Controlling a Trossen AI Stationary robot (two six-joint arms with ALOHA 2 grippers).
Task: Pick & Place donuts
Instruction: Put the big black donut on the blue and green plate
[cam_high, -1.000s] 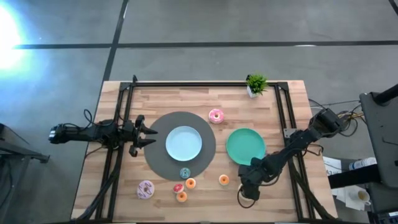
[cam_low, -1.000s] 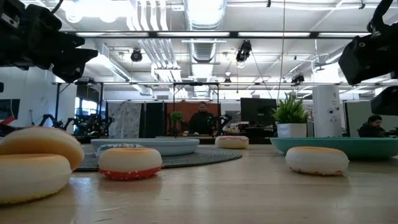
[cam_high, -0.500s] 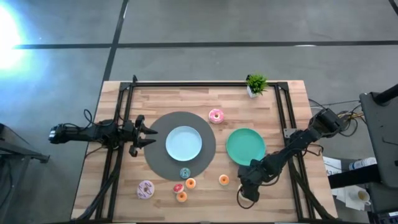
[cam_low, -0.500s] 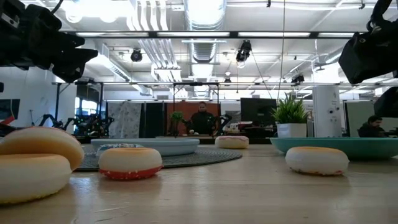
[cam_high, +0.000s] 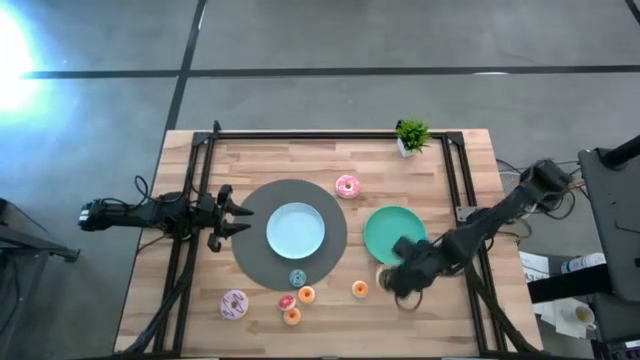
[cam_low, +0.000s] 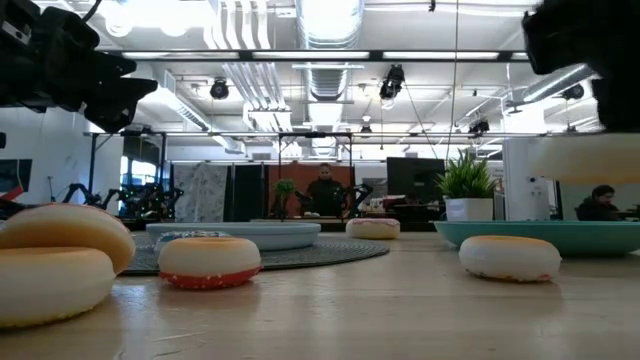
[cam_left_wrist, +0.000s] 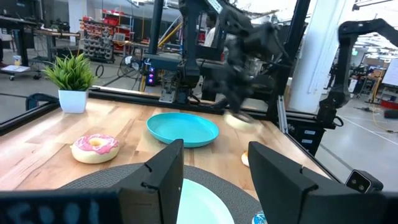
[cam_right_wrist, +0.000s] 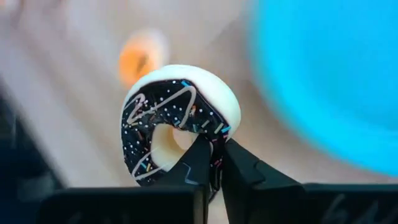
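Your chocolate donut (cam_right_wrist: 177, 127), a cream ring with dark sprinkled icing, is pinched at its rim by the right gripper (cam_right_wrist: 213, 163), closed on it above the wooden bench (cam_high: 450, 320) beside the smooth green plate (cam_high: 390, 232). The pale blue plate (cam_high: 295, 229) sits on a grey mat (cam_high: 255, 255). The left gripper (cam_high: 236, 216) waits spread apart, holding nothing.

The right end effector (cam_right_wrist: 211, 163) pinches a chocolate donut (cam_right_wrist: 177, 129) by its rim, above an orange donut (cam_right_wrist: 142, 57) and a green plate (cam_right_wrist: 329, 81).
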